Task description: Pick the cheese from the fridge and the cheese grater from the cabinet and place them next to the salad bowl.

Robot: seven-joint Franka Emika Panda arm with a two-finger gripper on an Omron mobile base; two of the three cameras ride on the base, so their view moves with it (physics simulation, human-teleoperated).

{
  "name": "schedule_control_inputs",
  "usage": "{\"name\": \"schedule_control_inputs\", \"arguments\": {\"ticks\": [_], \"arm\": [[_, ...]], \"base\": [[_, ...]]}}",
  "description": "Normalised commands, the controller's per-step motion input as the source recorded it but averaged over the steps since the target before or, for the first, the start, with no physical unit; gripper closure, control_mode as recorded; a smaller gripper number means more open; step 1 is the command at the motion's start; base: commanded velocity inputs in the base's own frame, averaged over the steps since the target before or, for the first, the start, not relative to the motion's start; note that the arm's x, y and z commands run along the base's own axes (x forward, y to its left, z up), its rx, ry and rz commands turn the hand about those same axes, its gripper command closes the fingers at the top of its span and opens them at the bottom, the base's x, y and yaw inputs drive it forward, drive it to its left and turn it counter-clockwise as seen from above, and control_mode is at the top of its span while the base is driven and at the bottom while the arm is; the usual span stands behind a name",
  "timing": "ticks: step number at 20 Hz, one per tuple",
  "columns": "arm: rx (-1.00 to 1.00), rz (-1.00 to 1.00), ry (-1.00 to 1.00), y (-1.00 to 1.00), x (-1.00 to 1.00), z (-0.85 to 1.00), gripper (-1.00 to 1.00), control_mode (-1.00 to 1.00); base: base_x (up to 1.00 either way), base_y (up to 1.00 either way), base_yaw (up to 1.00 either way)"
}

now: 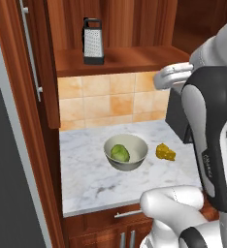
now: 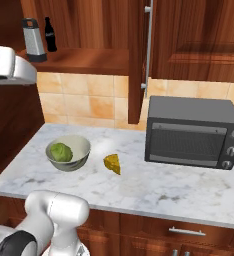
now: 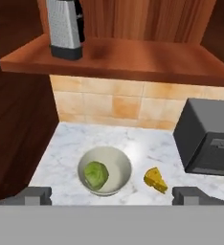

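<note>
Fingers [image 3: 38,196] spread wide and empty above salad bowl [image 3: 105,171]; cola bottle [image 2: 50,35] label unreadable.

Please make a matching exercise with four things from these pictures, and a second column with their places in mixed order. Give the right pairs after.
Things:
1. cheese
2. grater
3. salad
4. cola bottle

Places:
A. inside the bowl
B. on the cabinet shelf, right in front of the bottle
C. on the counter, between bowl and oven
D. on the shelf, behind the grater

Pairs: 1-C, 2-B, 3-A, 4-D
</note>
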Motion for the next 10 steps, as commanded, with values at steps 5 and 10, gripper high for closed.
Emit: {"name": "schedule_control_inputs", "arguments": {"ticks": [5,10], "arm": [[0.33,0.05,-0.34,0.37,0.77,-0.13,-1.0,-1.0],[0.33,0.03,-0.31,0.3,0.91,-0.01,-1.0,-1.0]], "base": [[0.0,0.0,0.0],[0.0,0.0,0.0]]}}
